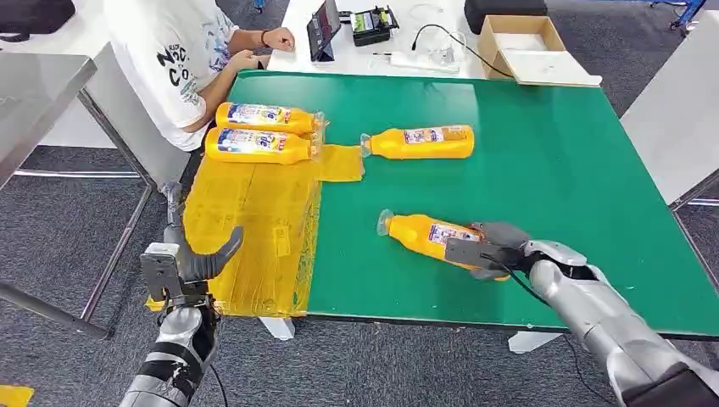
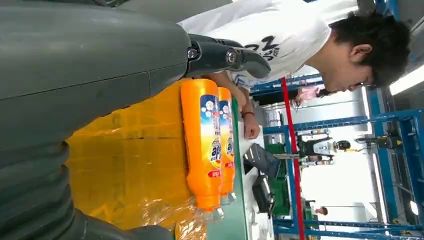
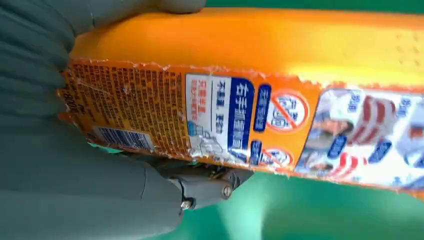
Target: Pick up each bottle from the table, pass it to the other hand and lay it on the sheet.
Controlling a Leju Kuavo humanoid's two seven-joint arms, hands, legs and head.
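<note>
1. Right robot hand (image 1: 490, 251), at 5 o'clock on the green worktop (image 1: 551, 170), grips the near bottle (image 1: 424, 235) lying on its side.
2. Left robot hand (image 1: 191, 259) hovers open, holding nothing, over the yellow sheet (image 1: 254, 220) at 8 o'clock.
3. Two bottles (image 1: 259, 131) lie on the sheet at 11 o'clock.
4. Another bottle (image 1: 420, 142) lies at 12 o'clock.

Looks like a robotics lab or test workshop. Grey carpet floor (image 1: 51, 212) all round, a green work table (image 1: 526, 170) in the middle, a white bench (image 1: 381, 51) at the far side carrying a tablet (image 1: 324, 30), cables (image 1: 441, 42), a black device (image 1: 374, 23) and an open cardboard box (image 1: 517, 42). Blue steel racking (image 2: 380, 120) and bright windows in the left wrist view.
</note>
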